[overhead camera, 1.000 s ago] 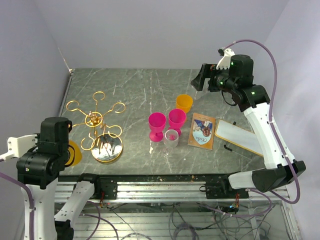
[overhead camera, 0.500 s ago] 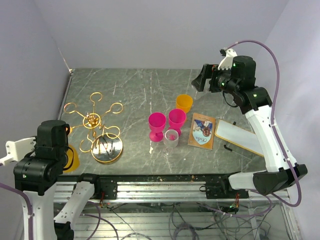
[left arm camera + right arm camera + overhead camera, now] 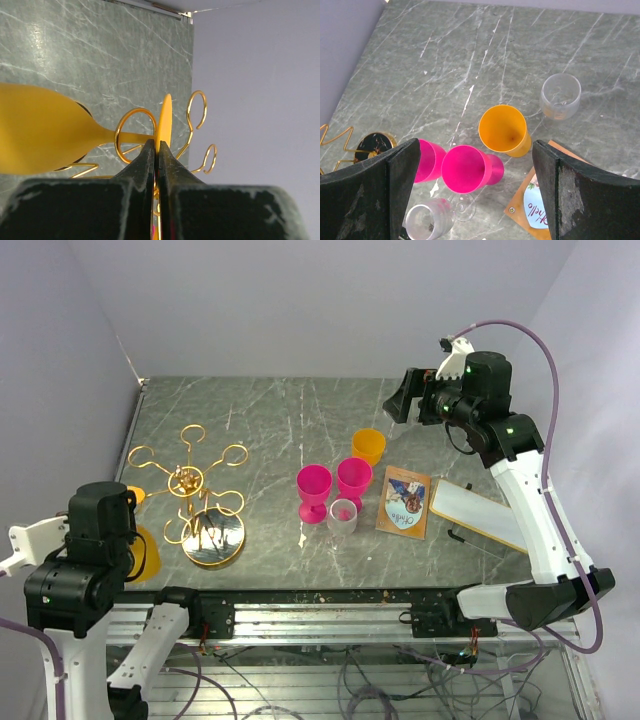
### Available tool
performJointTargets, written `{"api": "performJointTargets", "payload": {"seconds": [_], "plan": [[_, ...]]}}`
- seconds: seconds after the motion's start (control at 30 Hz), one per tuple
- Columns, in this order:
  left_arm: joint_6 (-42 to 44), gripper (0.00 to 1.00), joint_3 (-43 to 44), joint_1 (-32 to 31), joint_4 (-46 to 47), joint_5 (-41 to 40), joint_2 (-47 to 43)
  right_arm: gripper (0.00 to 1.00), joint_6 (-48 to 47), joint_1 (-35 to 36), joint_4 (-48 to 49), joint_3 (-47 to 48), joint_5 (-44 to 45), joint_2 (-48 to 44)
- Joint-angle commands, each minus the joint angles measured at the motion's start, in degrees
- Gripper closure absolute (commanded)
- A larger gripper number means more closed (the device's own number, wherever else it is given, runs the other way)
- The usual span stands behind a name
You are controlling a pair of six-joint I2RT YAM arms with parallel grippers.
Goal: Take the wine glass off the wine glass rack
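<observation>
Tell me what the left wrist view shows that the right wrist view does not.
Only the left wrist view: the left pincer shut on the foot of a yellow wine glass. Only the right wrist view: two pink goblets, an orange cup, two clear glasses and a card. Both: the marble table and part of the gold wine glass rack.

You see a gold wine glass rack (image 3: 213,535) and a yellow wine glass (image 3: 40,132). Your table (image 3: 280,420) is grey marble, veined white. You also have a hot pink goblet (image 3: 354,478) and an orange cup (image 3: 368,445).
</observation>
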Motion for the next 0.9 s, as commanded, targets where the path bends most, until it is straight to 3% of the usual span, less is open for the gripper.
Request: {"api": "performJointTargets", "payload": {"seconds": [0.0,0.87], "plan": [[-0.35,0.93,0.28,-0.38,4.30,-0.46,-0.91,0.07,-0.74,0.19,1.21,-0.40,-0.32,-1.30],[-0.06,0.93,-3.48,-0.38,16.64,5.07,2.95,0.00,-1.62,0.19,1.01,0.16,-0.26,-3.34]]}}
